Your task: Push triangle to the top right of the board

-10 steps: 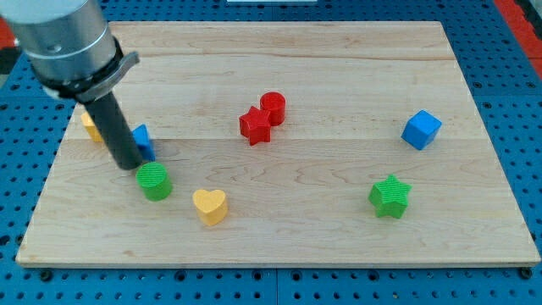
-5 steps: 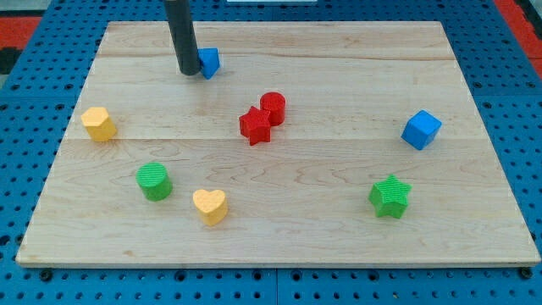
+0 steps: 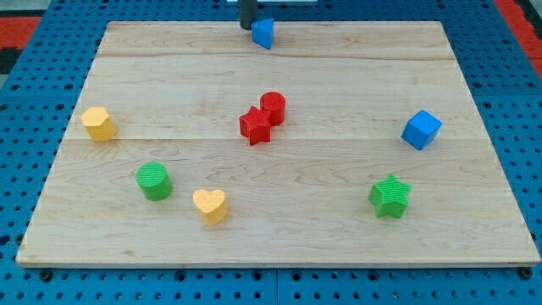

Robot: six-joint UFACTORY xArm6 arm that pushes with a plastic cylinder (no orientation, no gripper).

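Touching my tip [image 3: 247, 28], the blue triangle [image 3: 263, 33] sits right.

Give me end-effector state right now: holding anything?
No jaws on this arm, only a rod. My tip sits at the view's top edge, touching the left side of the blue triangle; it holds nothing.

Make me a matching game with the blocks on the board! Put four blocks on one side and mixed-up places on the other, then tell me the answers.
Blocks:
1. blue triangle
2. blue cube
3. green star
4. yellow heart

Places:
A. near the view's bottom, left of the middle
B. right of the view's middle, about halfway up
C. the view's top edge, right beside my tip
D. the view's bottom right

Pairs: 1-C, 2-B, 3-D, 4-A
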